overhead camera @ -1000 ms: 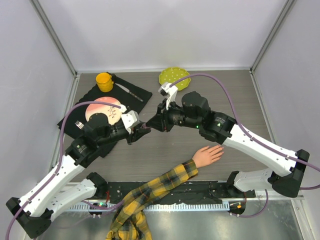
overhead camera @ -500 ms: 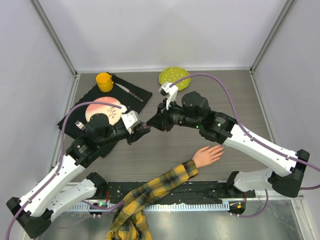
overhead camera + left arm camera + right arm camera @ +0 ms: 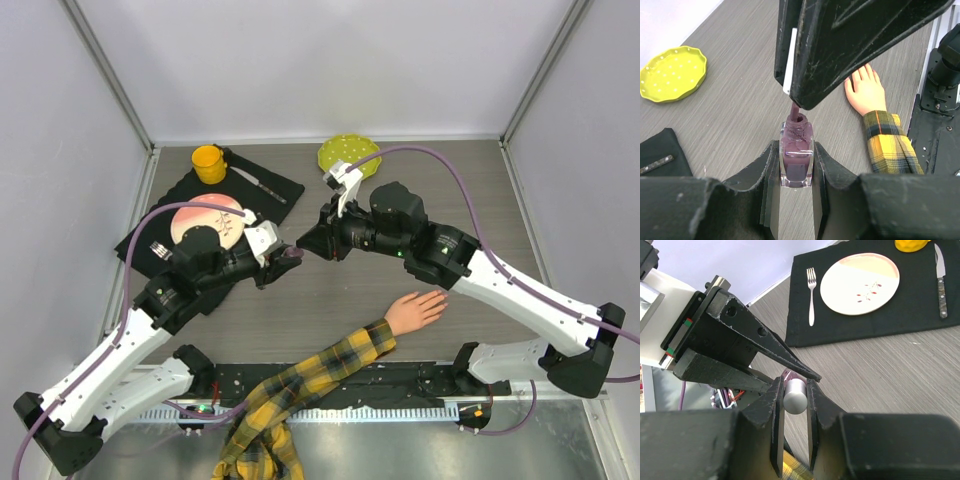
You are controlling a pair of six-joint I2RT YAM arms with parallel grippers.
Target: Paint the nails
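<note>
While my left pincer (image 3: 796, 150) clamps the square glass bottle of purple polish (image 3: 796, 170) and my right pincer (image 3: 793, 389) grips its silver brush cap (image 3: 794, 398), the tiny nails (image 3: 441, 297) tip the pale mannequin hand (image 3: 414, 311) on the surface (image 3: 330, 298). I judge them rigid and slick: brush lightly, never grasp.

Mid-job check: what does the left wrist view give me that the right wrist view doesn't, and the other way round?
Left wrist only: a clear look at the bottle clamped in the left fingers, the brush stem in its neck, the hand and the yellow dish.
Right wrist only: the silver cap pinched in the right fingers, plus the fork and plate.
Both: the black mat, and each shows the other arm's fingers.
</note>
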